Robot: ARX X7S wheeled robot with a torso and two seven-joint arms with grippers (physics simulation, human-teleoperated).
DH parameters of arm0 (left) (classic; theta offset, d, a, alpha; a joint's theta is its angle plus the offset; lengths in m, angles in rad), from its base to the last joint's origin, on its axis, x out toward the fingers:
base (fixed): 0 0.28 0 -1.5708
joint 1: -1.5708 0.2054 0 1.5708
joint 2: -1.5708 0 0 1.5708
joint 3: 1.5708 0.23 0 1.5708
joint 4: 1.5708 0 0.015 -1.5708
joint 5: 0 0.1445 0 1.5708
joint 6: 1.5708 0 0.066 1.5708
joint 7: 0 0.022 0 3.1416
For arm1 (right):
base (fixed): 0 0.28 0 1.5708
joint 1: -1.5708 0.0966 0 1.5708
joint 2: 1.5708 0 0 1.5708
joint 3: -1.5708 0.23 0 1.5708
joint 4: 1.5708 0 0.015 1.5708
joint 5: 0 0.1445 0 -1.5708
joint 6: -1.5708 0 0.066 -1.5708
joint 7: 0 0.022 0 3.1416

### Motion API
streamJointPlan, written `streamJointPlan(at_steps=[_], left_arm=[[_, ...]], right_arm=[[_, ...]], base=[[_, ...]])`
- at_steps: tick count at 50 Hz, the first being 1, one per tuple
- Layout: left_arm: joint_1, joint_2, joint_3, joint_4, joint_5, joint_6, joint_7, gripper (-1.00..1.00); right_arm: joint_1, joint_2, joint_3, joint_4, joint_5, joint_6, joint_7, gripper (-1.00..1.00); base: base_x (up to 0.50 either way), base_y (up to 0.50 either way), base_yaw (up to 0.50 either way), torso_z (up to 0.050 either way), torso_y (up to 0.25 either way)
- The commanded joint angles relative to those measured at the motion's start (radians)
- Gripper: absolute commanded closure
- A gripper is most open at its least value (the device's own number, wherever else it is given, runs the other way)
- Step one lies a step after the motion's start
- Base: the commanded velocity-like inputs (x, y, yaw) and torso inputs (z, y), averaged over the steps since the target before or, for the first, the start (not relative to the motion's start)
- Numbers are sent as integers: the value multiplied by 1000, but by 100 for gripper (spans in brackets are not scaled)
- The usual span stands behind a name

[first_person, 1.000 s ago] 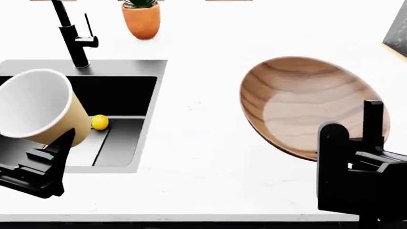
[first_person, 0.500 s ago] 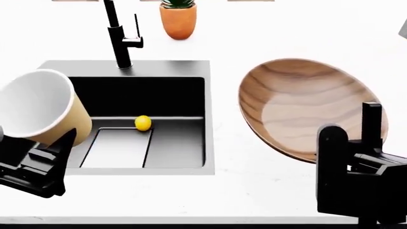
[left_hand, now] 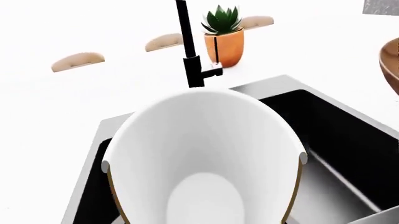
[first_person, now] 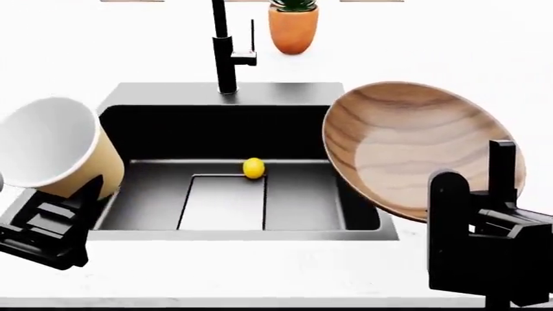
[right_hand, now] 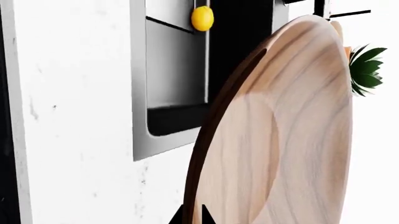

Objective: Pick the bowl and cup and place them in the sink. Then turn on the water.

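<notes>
A tan cup [first_person: 52, 146] with a white inside lies tilted in my left gripper [first_person: 71, 202], which is shut on its lower part, at the left edge of the black sink [first_person: 138, 188]. In the left wrist view the cup [left_hand: 206, 158] fills the frame and hides the fingers, with the basin [left_hand: 349, 126] below and beyond it. The wide wooden bowl [first_person: 415, 146] is held up on edge, and my right gripper [first_person: 477, 188] is shut on its lower rim. It overlaps the sink's right side. Two black fingertips [right_hand: 210, 215] pinch the bowl's rim [right_hand: 281, 130]. The black faucet [first_person: 225, 52] stands behind the sink.
A small yellow ball [first_person: 253, 168] lies on the sink floor by the drain plate [first_person: 223, 202]. An orange plant pot [first_person: 294, 27] stands behind the faucet on the white counter [first_person: 259, 272]. The sink rim [right_hand: 138, 93] runs beside the bowl.
In the head view the sink, faucet and pot have slid to the right, so the basin now lies between both arms. Both grippers hold the cup and bowl as before.
</notes>
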Motion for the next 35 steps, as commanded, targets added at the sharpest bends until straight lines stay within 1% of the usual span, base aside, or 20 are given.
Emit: streamJointPlan(at_steps=[1, 13, 23, 29, 35], left_arm=[[-3, -5, 12, -2, -3, 13, -5, 100], [-4, 1, 27, 0, 14, 14, 3, 100], [-20, -9, 60, -1, 15, 31, -2, 100], [-24, -7, 70, -2, 23, 33, 2, 100], [-25, -13, 69, -2, 20, 35, 3, 100]], right_arm=[[58, 3, -17, 4, -5, -10, 13, 100], [59, 14, -48, 5, 2, -18, 41, 100], [73, 25, -63, 7, 15, -25, 51, 100], [84, 32, -46, 6, 57, -21, 61, 100], [90, 33, -57, 5, 61, -17, 73, 100]], base=[[16, 500, 0, 0, 0], [14, 500, 0, 0, 1], [14, 500, 0, 0, 0], [2, 44, 0, 0, 2], [0, 0, 0, 0, 0]])
